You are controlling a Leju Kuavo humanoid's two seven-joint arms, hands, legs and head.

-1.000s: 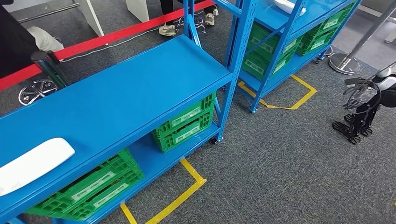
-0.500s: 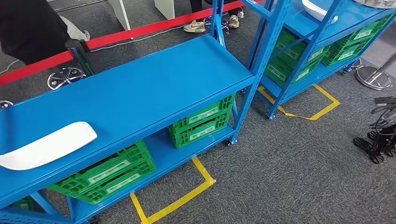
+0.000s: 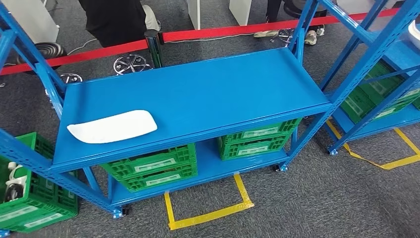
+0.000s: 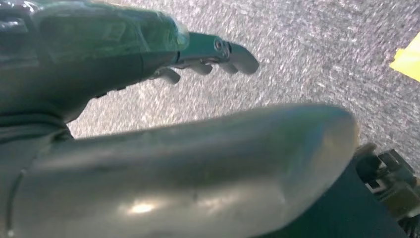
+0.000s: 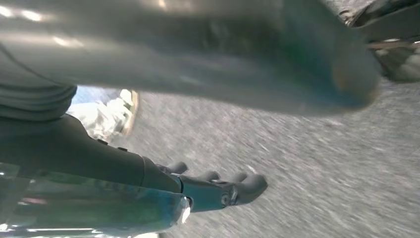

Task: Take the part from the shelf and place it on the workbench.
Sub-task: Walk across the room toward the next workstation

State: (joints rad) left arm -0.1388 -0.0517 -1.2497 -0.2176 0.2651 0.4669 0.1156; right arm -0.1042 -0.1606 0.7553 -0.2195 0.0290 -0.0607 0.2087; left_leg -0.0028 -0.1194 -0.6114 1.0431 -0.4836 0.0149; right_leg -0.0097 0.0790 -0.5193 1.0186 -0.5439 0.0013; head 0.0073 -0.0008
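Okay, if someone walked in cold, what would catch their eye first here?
A long white curved part lying at the left end of the bright blue metal shelf. Below it, green plastic crates sit on the lower level, and a red barrier tape runs behind the shelf.

One white part (image 3: 113,127) is seen lying near the left end of the blue shelf's (image 3: 208,94) top board. Four green crates (image 3: 153,167) (image 3: 256,139) are counted on its lower board, one green crate (image 3: 27,208) at the floor by its left corner, and a second blue shelf (image 3: 381,59) at the right edge, one red barrier tape (image 3: 99,49) behind. Two hands are seen over grey carpet, the left hand (image 4: 148,99) and the right hand (image 5: 148,148).
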